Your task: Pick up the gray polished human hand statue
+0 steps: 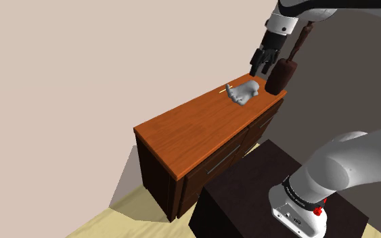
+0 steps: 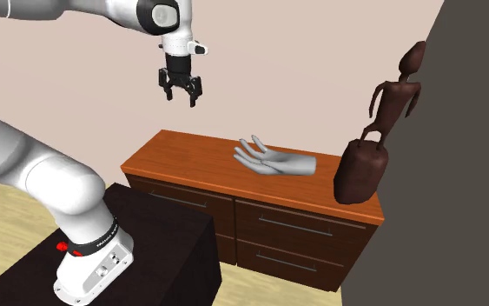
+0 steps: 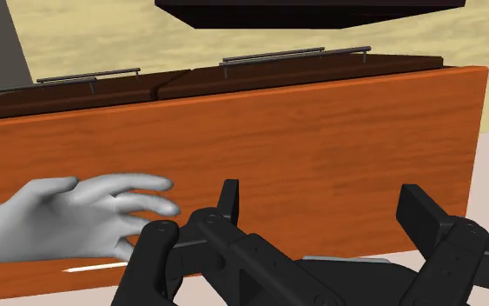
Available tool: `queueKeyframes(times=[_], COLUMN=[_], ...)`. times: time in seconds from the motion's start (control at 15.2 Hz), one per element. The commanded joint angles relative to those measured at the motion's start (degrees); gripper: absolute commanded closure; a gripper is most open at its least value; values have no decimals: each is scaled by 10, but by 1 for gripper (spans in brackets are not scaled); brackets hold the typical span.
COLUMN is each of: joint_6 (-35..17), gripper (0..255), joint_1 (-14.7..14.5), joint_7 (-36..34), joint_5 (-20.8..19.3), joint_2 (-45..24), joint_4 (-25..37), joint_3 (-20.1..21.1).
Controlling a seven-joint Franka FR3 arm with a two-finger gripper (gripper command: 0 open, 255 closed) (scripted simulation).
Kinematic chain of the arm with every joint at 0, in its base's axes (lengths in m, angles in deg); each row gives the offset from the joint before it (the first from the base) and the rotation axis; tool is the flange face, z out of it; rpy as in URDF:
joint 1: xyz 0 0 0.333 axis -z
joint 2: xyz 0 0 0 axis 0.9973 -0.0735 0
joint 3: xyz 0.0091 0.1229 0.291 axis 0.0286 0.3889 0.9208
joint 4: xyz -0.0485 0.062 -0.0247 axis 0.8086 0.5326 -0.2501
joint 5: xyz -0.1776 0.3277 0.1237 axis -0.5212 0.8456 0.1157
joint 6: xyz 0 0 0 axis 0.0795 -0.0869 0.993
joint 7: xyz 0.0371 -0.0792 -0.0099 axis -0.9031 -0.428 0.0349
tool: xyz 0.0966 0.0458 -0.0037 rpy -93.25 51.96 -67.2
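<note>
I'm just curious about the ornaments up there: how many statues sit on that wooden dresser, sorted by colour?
Grey hand statue: 1
Dark brown human figure statue: 1
Total: 2

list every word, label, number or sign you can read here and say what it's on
Nothing can be quoted as readable.
Black band around the foot of the arm: small white lettering, too small to read.
Hand statue, dresser, dark figurine and claw: no text or marks visible on any of them.
</note>
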Motion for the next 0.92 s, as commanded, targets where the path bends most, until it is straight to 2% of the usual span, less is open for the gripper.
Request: queueKeyframes(times=[0.0, 0.4, 0.86], joint_6=[-22, -72, -108], gripper=[0, 0, 0], joint_1=[8, 29, 57], joint_7=[11, 42, 86], joint_5=[2, 25, 77], joint_2=[-31, -137, -272], joint_4=[7, 52, 130], joint_3=[-17, -62, -106])
